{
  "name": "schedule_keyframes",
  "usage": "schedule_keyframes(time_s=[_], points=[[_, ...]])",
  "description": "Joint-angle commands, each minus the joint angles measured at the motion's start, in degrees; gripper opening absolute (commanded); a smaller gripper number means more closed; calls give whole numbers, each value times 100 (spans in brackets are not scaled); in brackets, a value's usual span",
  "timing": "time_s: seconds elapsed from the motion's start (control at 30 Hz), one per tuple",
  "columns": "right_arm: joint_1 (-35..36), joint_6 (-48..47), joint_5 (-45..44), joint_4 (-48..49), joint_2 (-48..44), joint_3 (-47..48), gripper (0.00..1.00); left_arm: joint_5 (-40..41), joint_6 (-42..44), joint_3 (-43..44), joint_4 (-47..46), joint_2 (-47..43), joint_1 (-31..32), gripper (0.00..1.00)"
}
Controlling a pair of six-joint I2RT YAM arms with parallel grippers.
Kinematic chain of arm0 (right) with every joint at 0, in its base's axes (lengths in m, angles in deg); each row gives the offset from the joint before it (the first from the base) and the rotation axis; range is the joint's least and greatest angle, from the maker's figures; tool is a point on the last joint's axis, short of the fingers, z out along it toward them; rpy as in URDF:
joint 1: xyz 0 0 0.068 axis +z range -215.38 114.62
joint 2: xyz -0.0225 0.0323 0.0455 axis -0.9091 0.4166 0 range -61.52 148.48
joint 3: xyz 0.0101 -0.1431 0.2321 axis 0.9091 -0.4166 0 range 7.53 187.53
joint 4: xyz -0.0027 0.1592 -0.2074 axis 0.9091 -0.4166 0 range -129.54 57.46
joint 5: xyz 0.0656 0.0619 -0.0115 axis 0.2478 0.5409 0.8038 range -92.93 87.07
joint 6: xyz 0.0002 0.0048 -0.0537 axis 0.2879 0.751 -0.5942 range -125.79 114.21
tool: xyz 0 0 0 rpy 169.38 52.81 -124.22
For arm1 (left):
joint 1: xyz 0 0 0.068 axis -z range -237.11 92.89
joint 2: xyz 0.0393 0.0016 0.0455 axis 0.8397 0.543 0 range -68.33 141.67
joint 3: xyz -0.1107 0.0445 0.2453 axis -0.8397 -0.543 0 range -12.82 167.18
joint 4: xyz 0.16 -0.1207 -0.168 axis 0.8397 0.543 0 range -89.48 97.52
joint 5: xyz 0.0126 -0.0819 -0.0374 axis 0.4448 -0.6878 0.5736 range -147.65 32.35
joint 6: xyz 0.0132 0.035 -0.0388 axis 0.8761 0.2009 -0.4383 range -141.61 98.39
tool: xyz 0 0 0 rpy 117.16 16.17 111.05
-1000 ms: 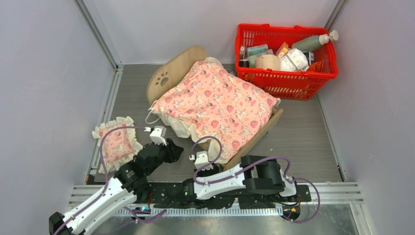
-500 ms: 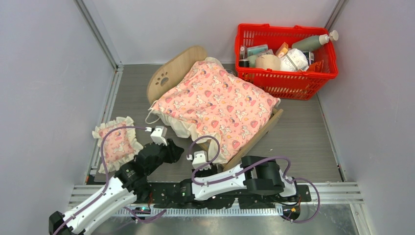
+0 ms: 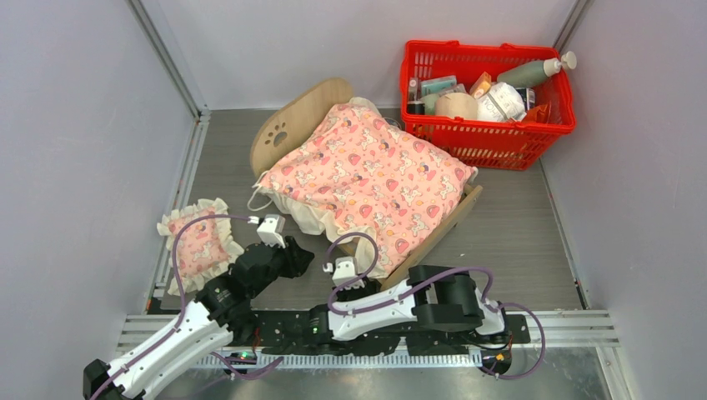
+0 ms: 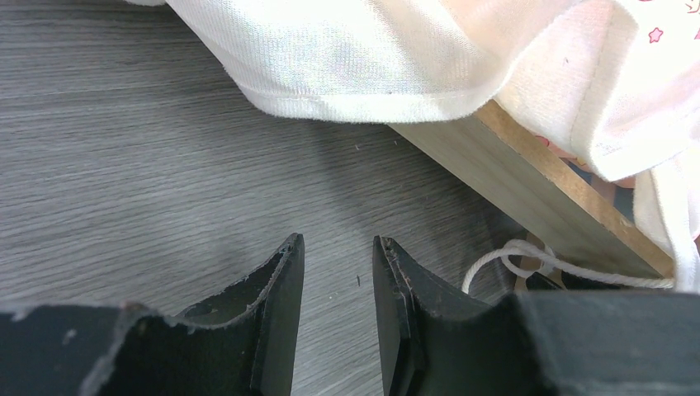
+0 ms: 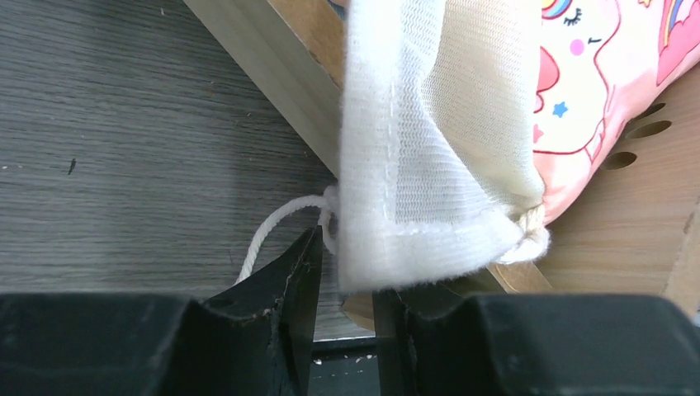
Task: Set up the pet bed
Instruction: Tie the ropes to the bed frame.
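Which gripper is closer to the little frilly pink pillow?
Left. The left gripper hovers just right of the pillow; the right gripper sits farther right, at the pet bed's near corner.

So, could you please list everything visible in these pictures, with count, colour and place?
light plywood pet bed with arched paw-print headboard: one, pale wood, middle of the table
pink patterned blanket with cream frill: one, pink and cream, spread over the bed
small pink frilled pillow: one, pink and cream, on the table left of the bed
red plastic basket: one, red, far right corner, holding bottles and packets
grey-green pump bottle: one, lying on top in the basket
white cord: at least one, white, by the bed's near frame
grey wood-grain table: one, grey, under everything
left hand: one, black, open over bare table beside the bed
right hand: one, black, at the blanket's frill; grip unclear
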Motion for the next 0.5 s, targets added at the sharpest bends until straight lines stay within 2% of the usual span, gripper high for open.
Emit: schedule_keyframes(time_s=[0.0,0.17,0.3,0.33,0.47], points=[[-100,208,-162,-1,-15,-103,34,-36,-65,81,-254,-13,-37,39],[-167,136,-328,157,-74,-200,31,-6,-54,164,-255,11,-37,39],[-163,113,-432,178,-72,-222,18,10,-22,222,-266,86,-37,39],[-166,108,-449,186,-78,-246,9,16,-13,228,-282,121,-37,39],[-90,0,-782,139,-177,-305,5,14,-25,196,-376,196,-37,39]])
